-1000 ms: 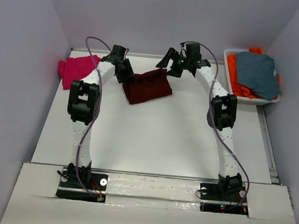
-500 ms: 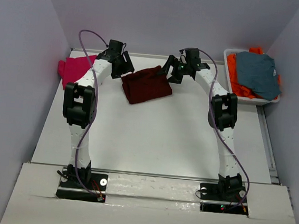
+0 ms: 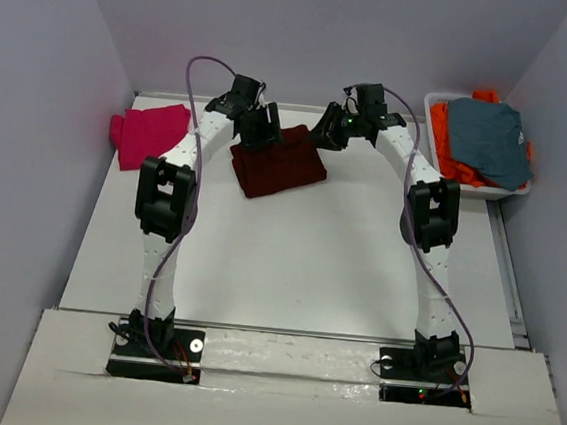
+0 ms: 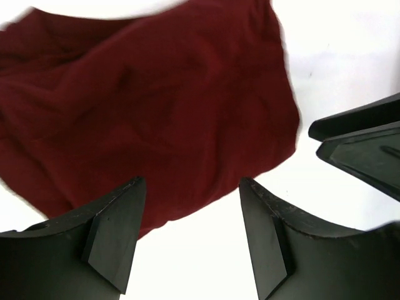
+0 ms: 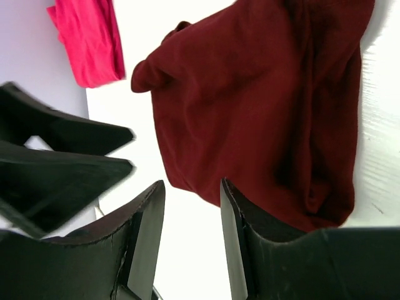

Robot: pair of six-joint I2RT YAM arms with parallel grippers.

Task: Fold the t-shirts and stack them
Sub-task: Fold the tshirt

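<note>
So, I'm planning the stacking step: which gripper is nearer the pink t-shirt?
Left. The left gripper hovers over the far-left edge of the maroon t-shirt, right of the pink t-shirt. The right gripper is farther right, at the maroon one's far-right corner.

A rumpled dark maroon t-shirt (image 5: 262, 106) fills the upper right of the frame on a white table (image 5: 144, 37), with a magenta-pink t-shirt (image 5: 87, 40) apart at upper left. The right gripper (image 5: 192, 187), jaws parted and empty, hovers at bottom centre. The left gripper (image 5: 128, 150) juts in from the left edge.
</note>
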